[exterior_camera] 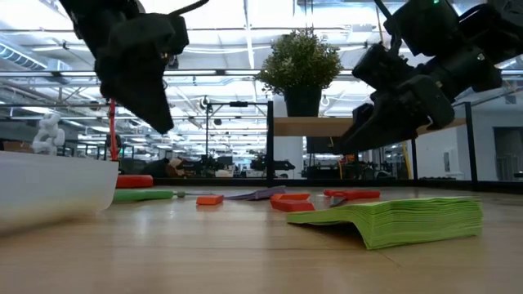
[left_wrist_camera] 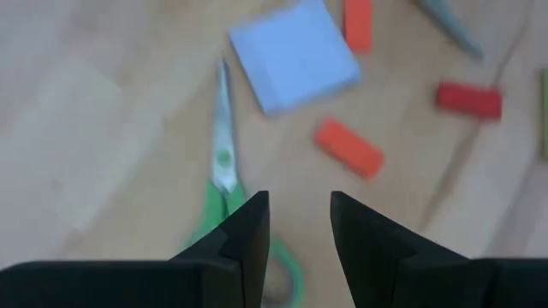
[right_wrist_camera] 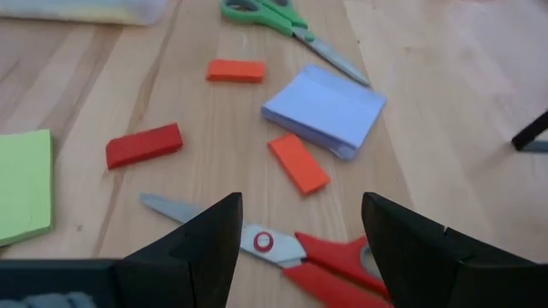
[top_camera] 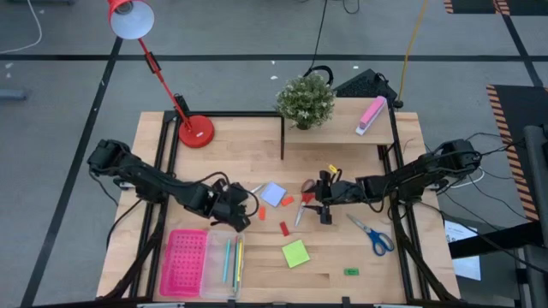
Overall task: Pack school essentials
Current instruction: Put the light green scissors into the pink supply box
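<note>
My left gripper (top_camera: 247,210) hangs open above the green-handled scissors (left_wrist_camera: 223,158), which lie flat on the table; their handle (left_wrist_camera: 287,257) shows between and below the fingertips. My right gripper (top_camera: 324,205) hangs open over the red-handled scissors (right_wrist_camera: 295,254), also flat on the wood. Between the two grippers lie a pale-blue note pad (top_camera: 272,194), two orange blocks (right_wrist_camera: 298,162) (right_wrist_camera: 235,70) and a red block (right_wrist_camera: 144,145). A green note pad (top_camera: 295,253), blue-handled scissors (top_camera: 373,233) and a small green block (top_camera: 351,272) lie nearer the front edge. In the low view both grippers are clear of the table.
A pink perforated tray (top_camera: 182,261) and a clear box (top_camera: 224,261) holding pens stand at the front left. A raised shelf (top_camera: 342,128) at the back carries a potted plant (top_camera: 305,101) and a pink-and-white block (top_camera: 371,114). A red desk lamp (top_camera: 195,130) stands at the back left.
</note>
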### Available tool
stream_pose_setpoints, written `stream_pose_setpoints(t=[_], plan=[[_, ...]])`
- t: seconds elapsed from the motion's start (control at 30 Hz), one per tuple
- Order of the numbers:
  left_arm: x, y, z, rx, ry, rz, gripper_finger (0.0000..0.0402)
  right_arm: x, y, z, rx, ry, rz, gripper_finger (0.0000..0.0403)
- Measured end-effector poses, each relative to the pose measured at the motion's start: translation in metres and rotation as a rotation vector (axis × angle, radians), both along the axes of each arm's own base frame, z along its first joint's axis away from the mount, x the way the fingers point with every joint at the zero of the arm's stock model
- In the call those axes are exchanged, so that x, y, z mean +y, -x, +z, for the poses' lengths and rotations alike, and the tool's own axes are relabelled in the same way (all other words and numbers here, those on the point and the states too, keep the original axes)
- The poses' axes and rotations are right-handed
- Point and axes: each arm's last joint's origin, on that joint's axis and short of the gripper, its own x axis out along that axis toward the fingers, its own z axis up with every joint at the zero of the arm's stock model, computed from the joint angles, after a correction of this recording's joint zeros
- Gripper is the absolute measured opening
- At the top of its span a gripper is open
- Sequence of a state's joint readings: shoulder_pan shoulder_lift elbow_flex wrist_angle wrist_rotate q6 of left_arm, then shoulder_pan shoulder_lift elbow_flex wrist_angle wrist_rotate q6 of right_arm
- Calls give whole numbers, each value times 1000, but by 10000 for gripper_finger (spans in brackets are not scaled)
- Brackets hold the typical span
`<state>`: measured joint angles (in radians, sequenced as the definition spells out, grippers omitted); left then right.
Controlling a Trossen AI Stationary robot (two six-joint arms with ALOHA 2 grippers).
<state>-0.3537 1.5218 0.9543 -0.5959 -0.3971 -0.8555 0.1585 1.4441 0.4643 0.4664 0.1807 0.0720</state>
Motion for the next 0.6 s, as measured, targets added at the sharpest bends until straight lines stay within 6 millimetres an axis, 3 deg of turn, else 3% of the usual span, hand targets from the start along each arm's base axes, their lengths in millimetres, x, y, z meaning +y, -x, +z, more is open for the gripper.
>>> stream_pose_setpoints(t=[0.3,0.6], plan=[[4,9,-17,60,114,95,133,5,6,-6,17,-53,-13,233],[13,19,-33,105,194,238,200,13,6,-4,-5,-45,27,233]])
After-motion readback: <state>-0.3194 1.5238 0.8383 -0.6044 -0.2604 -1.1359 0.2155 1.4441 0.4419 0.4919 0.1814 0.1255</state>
